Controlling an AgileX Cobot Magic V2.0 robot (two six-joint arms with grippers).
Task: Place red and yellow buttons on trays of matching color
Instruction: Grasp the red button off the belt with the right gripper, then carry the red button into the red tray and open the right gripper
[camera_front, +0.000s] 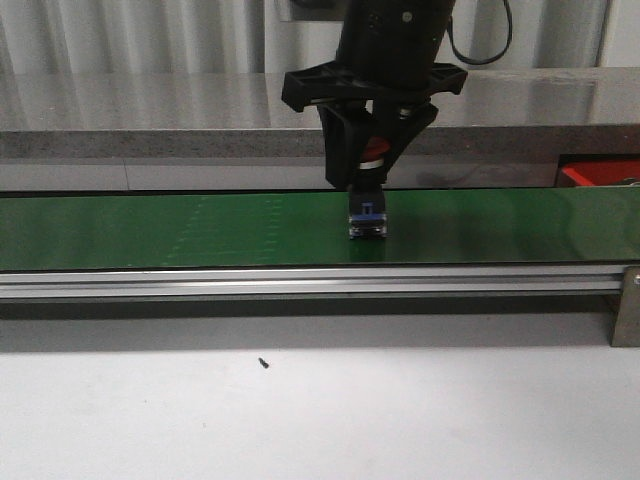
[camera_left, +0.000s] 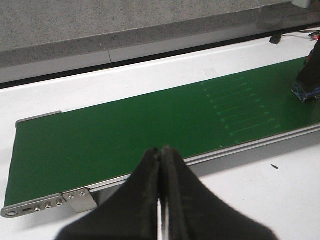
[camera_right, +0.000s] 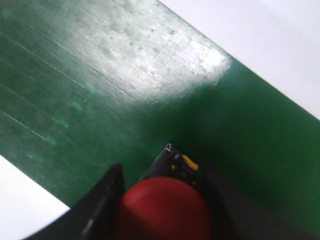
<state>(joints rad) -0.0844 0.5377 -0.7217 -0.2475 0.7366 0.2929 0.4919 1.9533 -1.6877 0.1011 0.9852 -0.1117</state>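
A red button (camera_front: 374, 152) with a black and blue base (camera_front: 367, 218) stands upright on the green belt (camera_front: 150, 230), near its middle. My right gripper (camera_front: 365, 182) comes down from above and is shut on the button, one finger on each side of the red cap (camera_right: 165, 212). The base's lower end rests on or just above the belt. A red tray (camera_front: 600, 172) shows partly at the far right behind the belt. My left gripper (camera_left: 161, 150) is shut and empty, hovering by the belt's near left end. No yellow button or yellow tray is in view.
An aluminium rail (camera_front: 300, 282) runs along the belt's front edge, with a metal bracket (camera_front: 627, 305) at its right end. A grey stone counter (camera_front: 150, 110) rises behind the belt. White tabletop (camera_front: 320, 410) lies in front, with a small dark speck (camera_front: 263, 362).
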